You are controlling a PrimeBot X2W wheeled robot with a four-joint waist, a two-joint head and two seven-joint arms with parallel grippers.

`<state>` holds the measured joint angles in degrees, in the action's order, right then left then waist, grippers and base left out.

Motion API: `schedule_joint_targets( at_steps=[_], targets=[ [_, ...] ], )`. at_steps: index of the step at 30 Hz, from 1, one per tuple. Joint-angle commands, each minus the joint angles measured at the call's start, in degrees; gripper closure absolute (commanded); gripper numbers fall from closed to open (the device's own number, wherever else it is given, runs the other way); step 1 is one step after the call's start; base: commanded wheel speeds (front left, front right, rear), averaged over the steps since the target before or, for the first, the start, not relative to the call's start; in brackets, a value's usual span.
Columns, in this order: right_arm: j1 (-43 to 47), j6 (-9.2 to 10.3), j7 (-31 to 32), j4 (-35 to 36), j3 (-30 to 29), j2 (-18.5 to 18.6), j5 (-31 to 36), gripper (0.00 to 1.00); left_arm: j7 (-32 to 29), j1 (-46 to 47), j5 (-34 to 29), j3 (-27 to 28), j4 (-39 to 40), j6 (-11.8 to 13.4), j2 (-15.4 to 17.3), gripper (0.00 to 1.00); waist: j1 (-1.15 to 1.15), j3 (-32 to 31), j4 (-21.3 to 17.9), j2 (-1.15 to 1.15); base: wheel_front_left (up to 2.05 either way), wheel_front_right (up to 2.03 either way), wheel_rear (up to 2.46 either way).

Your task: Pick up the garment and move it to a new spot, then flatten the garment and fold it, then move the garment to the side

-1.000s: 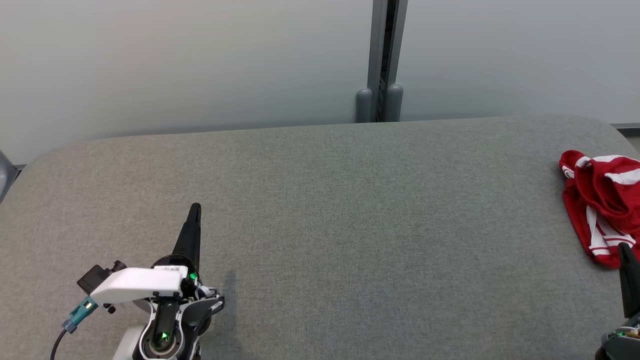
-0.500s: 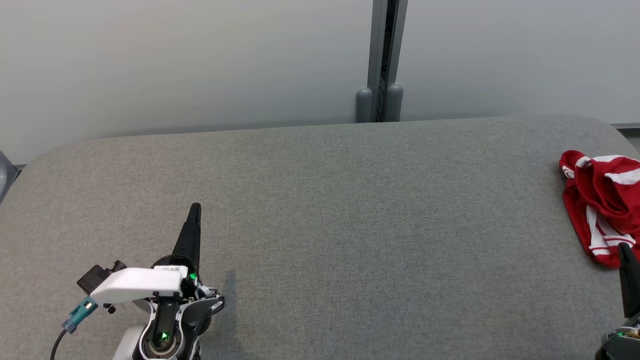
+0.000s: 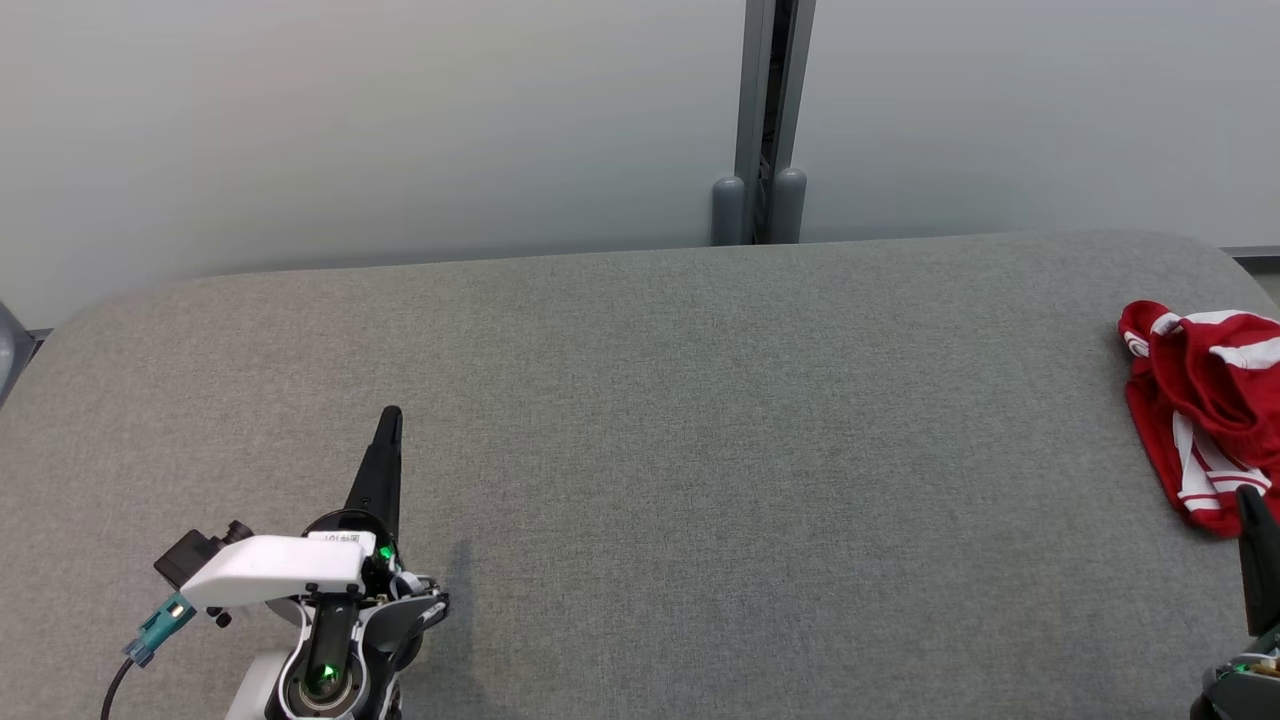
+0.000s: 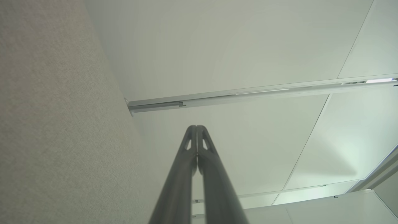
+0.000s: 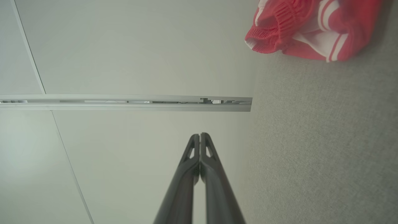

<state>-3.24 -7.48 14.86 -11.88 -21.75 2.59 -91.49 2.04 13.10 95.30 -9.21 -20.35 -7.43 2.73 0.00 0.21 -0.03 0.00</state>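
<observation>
A crumpled red garment (image 3: 1200, 400) with white stripes lies at the far right of the grey table (image 3: 640, 420), partly cut off by the picture's edge. In the right wrist view the garment (image 5: 311, 28) sits at the top right, well apart from the fingers. My right gripper (image 3: 1250, 497) stands at the lower right, its dark tip just below the garment's near hem; its fingers (image 5: 200, 137) are pressed together, shut and empty. My left gripper (image 3: 390, 415) rests at the lower left, far from the garment, also shut with nothing in it (image 4: 196, 127).
A pale wall (image 3: 350, 130) runs behind the table, with a grey vertical post (image 3: 765, 120) at its middle. The felt-covered table has rounded corners.
</observation>
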Motion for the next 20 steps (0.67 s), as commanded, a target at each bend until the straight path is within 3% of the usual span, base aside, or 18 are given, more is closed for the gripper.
schedule_joint_targets(
  at_steps=[1,20],
  targets=[
    [-0.5,-0.02,0.3,0.3,-0.1,0.5,-0.4,1.00,-0.1,0.4,-0.1,0.0,0.1,-0.2,0.3,1.00,0.00,0.0,0.0,0.00,0.00,0.00,0.00],
    [-0.5,-0.02,0.3,0.3,-0.1,0.5,-0.4,1.00,-0.1,0.4,-0.2,0.0,0.1,-0.2,0.3,1.00,0.00,0.0,0.0,0.00,0.00,0.00,0.00]
  ],
)
